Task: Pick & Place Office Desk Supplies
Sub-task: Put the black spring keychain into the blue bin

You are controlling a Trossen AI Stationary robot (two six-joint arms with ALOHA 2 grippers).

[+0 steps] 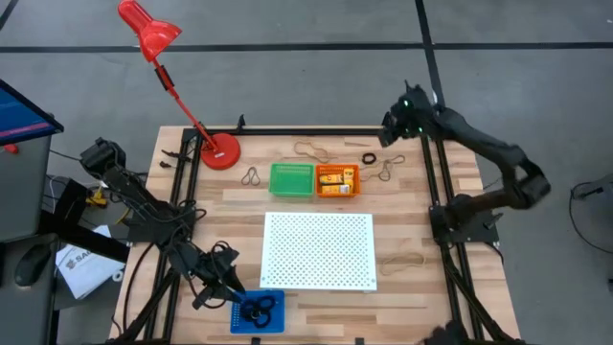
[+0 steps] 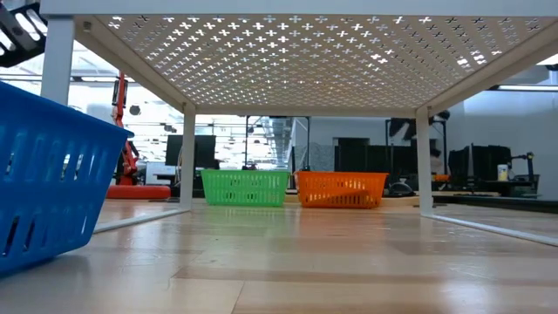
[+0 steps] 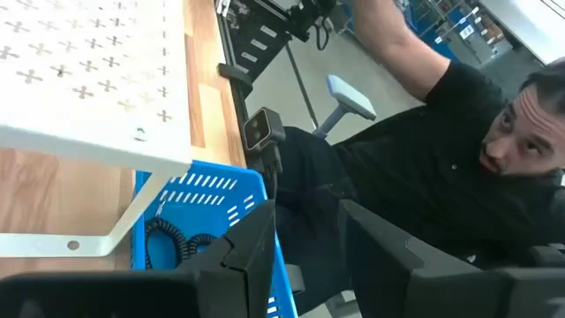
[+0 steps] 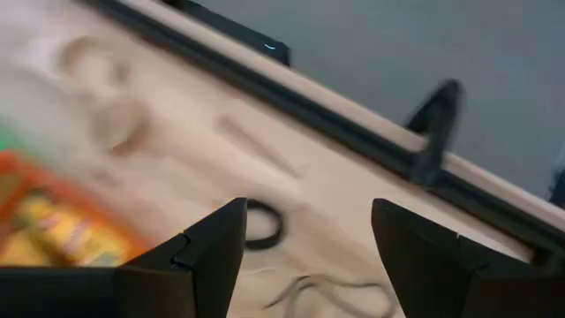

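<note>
Hovering at the near left of the table, the left gripper (image 1: 233, 290) hangs just beside the blue tray (image 1: 273, 321), at that tray's left rim, with its fingers parted and nothing between them; black ring-shaped loops (image 1: 256, 310) lie inside the tray, and the left wrist view shows a coiled black loop (image 3: 168, 240) on the tray floor, with a person in dark clothing (image 3: 441, 141) beyond the table edge. At the far left stands the red desk lamp (image 1: 218, 150). The white perforated board (image 1: 319, 250) sits raised on legs in the middle of the table. Beyond it, side by side, stand the green tray (image 1: 291, 179) and the orange tray (image 1: 337, 181), the latter holding yellow-orange little blocks (image 1: 334, 182). Loose tan rubber-band loops (image 1: 403, 258) lie by the green tray (image 1: 251, 176), at the far edge (image 1: 310, 149), right of the orange tray (image 1: 386, 171), and right of the board. A small black ring (image 1: 369, 158) lies just beside the orange tray's far right corner. The right gripper (image 1: 395, 132) hangs over the far right, fingers spread wide and empty, with that black ring (image 4: 262, 223) on the wood ahead of them.
</note>
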